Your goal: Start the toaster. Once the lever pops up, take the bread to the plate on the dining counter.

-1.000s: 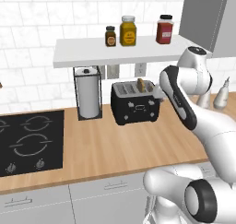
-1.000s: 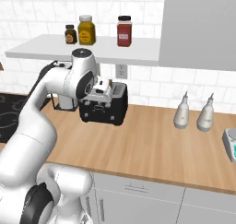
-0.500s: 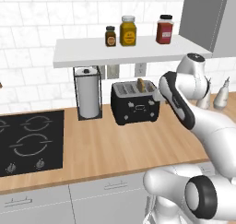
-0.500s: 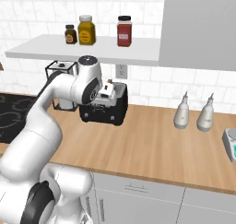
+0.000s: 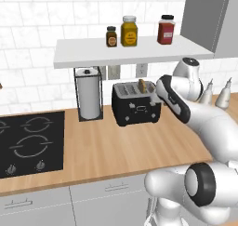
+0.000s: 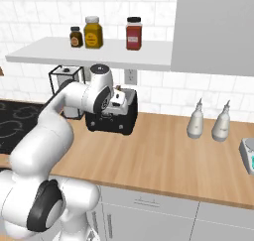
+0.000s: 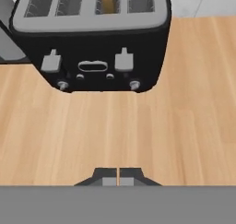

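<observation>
Toaster ahead of your closed, empty gripper, bread sitting in a slot.

Start with the wood-topped counter [image 5: 107, 150]: on it, below the white wall shelf [image 5: 125, 53], stands the black toaster [image 5: 135, 104], with the paper-towel holder [image 5: 88, 94] just beside it at 9 o'clock in the left base view. In the hand view you look at the toaster [image 7: 92, 38] at 12 o'clock, its long face toward you (two pale levers and two small knobs show on it), with bare counter between it and your gripper [image 7: 119, 176]. Your fingers [image 7: 107, 177] are pressed together at 6 o'clock, pinching nothing and touching nothing. The bread [image 7: 108, 1] sits in a right-hand slot, about 12 o'clock from the fingertips; in the left base view its tan top [image 5: 143, 85] pokes above the silvery lid.
</observation>
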